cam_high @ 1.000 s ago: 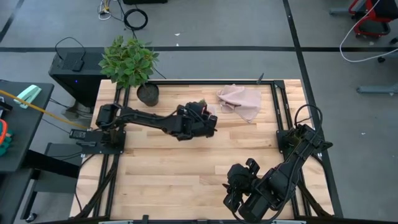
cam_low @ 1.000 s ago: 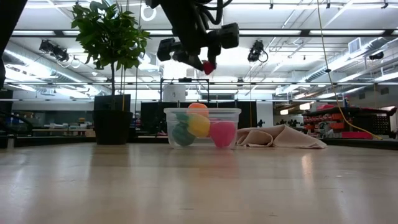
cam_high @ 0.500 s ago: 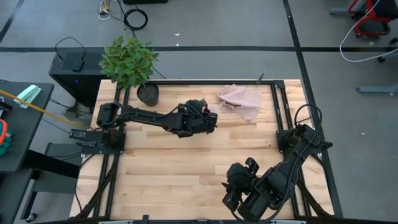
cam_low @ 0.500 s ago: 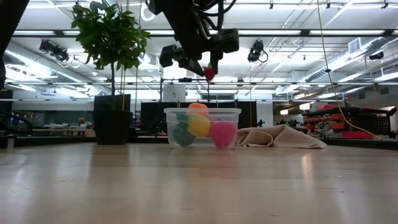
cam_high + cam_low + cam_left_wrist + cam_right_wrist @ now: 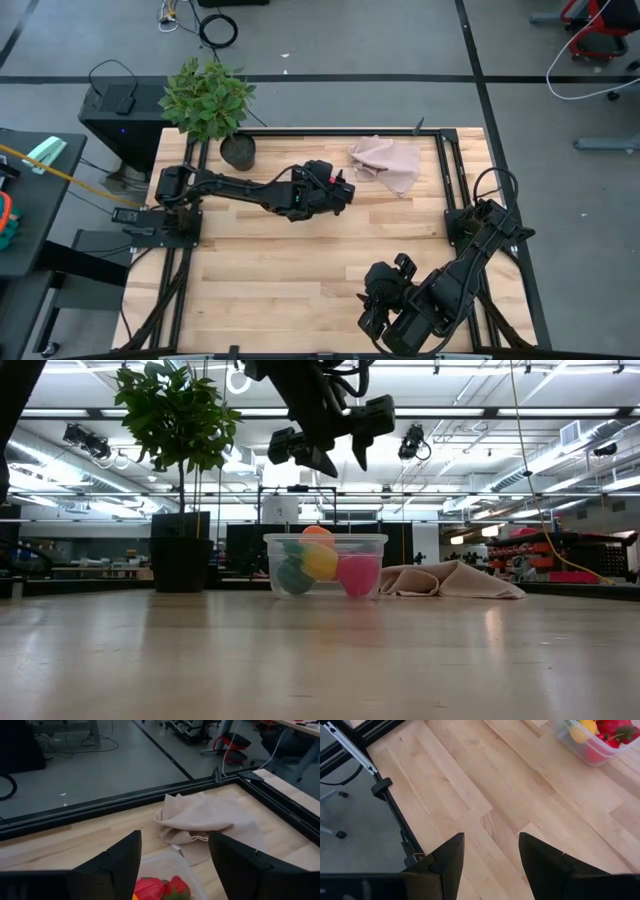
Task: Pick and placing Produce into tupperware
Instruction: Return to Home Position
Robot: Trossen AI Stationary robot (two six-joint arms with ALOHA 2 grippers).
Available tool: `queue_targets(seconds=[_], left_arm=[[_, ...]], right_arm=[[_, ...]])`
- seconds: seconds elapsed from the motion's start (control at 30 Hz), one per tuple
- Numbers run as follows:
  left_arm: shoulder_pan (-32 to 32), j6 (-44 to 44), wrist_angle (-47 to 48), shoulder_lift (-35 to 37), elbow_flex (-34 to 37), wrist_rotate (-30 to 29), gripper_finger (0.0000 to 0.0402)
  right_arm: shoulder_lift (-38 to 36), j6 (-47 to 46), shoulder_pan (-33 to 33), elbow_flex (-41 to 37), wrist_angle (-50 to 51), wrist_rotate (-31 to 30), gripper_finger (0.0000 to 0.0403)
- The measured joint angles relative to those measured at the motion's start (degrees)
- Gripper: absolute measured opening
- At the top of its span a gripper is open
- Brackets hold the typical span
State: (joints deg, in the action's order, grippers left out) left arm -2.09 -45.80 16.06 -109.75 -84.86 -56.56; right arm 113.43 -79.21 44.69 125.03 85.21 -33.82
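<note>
Produce [image 5: 320,561] in tupperware [image 5: 376,566], left pincer [image 5: 338,458] above

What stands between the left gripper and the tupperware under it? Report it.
Nothing visible. The left gripper hangs open and empty above the tupperware, with only air between them. The produce lies inside the box. The cloth lies off to one side. The right gripper waits well apart.

Table [image 5: 300,290] is seen whole from straight above in high view. Low view is set at tabletop height, aimed level across at box [image 5: 325,565], cloth [image 5: 455,580], plant [image 5: 178,420]. Box and cloth are shared with left wrist view, close up; box is caught farther off in right wrist view.
</note>
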Motion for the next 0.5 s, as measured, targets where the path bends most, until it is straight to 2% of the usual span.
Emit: queue_targets(seconds=[0.37, 0.5], left_arm=[[-6.17, -1.54, 0.01, 0.28, 0.00, 1.61, 0.0211], [-9.34, 7.31, -3.70, 1.91, 0.02, 6.78, 0.0191]], right_arm=[[0.00, 1.46, -0.39, 0.00, 0.09, -0.24, 0.0195], [0.00, 1.80, -0.25, 0.00, 0.70, -0.24, 0.0195]])
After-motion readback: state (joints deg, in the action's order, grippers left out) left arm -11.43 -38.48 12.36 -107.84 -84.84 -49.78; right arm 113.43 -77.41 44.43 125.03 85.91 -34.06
